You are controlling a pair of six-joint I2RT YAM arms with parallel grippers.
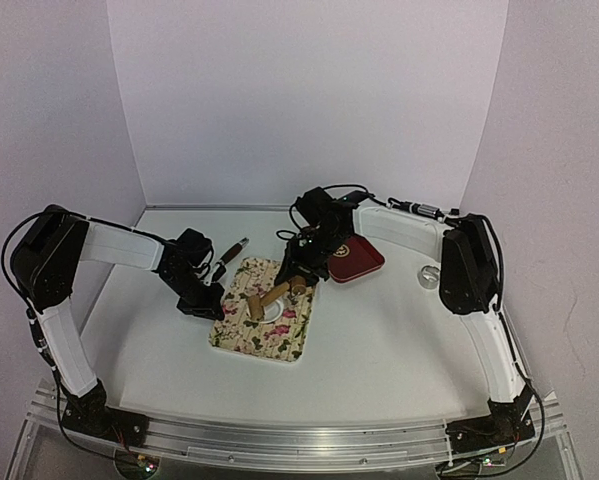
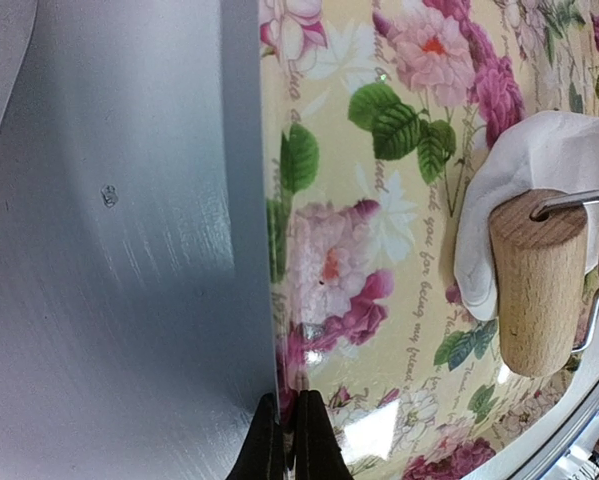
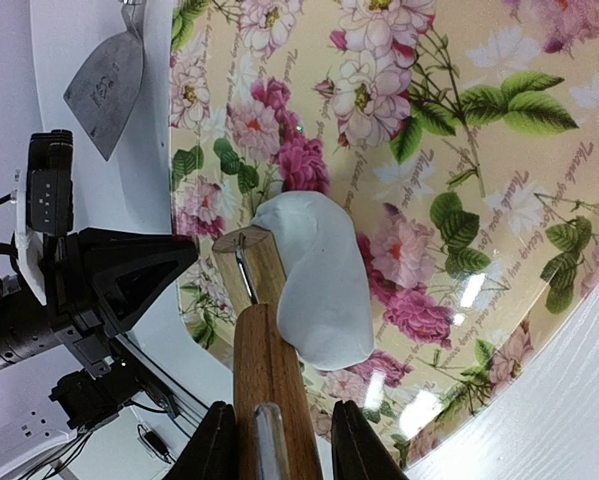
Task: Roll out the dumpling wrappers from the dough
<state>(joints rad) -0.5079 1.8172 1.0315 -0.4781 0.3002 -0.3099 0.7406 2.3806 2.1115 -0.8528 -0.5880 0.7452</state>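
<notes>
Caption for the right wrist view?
Right end effector holds a wooden roller against white dough on a floral tray.

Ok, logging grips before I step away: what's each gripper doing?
Left gripper: closed, at the floral tray edge.
Right gripper: closed on the rolling pin handle.

Cursive script on floral tray (image 2: 399,300), just ahead of the left jaws, among the roses; partly reads "you for being my". Stamp on scraper blade (image 3: 107,85): illegible.

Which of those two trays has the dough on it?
The flowered tray, cream with pink blooms: the white dough lies on it, touching the wooden roller. The red tray lies farther back.
</notes>
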